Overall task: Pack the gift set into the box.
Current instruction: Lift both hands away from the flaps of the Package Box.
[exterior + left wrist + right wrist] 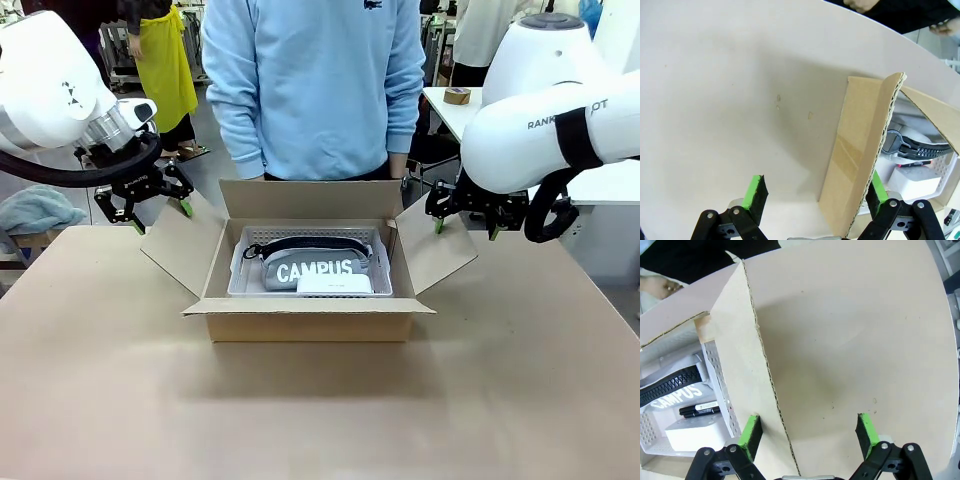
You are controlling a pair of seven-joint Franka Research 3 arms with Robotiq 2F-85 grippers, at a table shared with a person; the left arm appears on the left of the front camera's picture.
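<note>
The brown cardboard box (310, 322) stands open at mid-table with all four flaps spread. Inside lies the gift set: a whitish perforated tray (246, 272) holding the grey "CAMPUS" pouch (314, 268), a black strap (300, 243) and a small white box (334, 284). My left gripper (162, 217) hovers open over the left flap (180, 248); in the left wrist view the flap's edge (875, 150) runs between the fingers (756, 192). My right gripper (465, 229) is open over the right flap (432, 255), whose edge (765, 370) lies between its fingers (866, 432).
A person in a light blue sweatshirt (315, 80) stands close behind the box's rear flap (310, 198). The tan tabletop (320, 410) stretches bare in front of the box. A white side table (470, 110) stands at the far right.
</note>
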